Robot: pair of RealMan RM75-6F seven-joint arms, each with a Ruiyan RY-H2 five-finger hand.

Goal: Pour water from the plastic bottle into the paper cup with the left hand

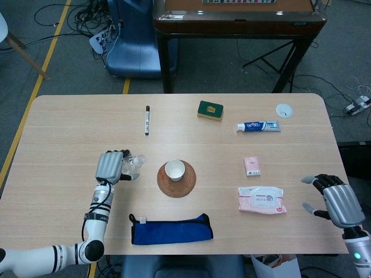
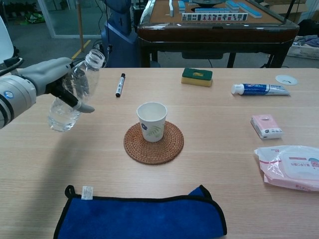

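Left of the paper cup (upright on its woven coaster), the left hand grips the plastic bottle — lifted clear of the table, neck tilted toward the cup. At the near right edge, the right hand holds nothing — fingers spread.

No text, brand or number could be read in either view. The toothpaste tube near the far right corner of the worktop carried blue printing, too small to make out. The wet-wipes pack at the right edge had a label, also not legible. The paper cup showed only a green leaf and blue-purple flower pattern, no letters.
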